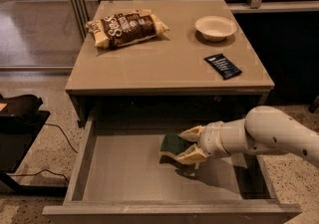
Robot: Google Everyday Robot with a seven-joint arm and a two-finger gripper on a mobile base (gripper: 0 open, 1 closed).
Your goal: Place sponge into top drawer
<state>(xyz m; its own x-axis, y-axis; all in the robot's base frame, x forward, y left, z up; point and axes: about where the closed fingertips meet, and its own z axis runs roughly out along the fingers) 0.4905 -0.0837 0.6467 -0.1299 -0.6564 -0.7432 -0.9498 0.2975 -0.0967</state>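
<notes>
The top drawer [119, 183] stands pulled wide open below the table top. The sponge [172, 145], dark green on top with a pale yellow base, is inside the drawer space, a little above the drawer floor near its middle. My gripper [188, 144] reaches in from the right on a white arm and is opening around the sponge, one pale finger above it and one below. The sponge casts a shadow on the drawer bottom.
On the table top [169, 63] lie a brown and yellow snack bag [125, 28] at back left, a white bowl [215, 27] at back right and a flat dark blue packet [223, 65] near the right edge. A black stand [20, 118] sits on the floor at left.
</notes>
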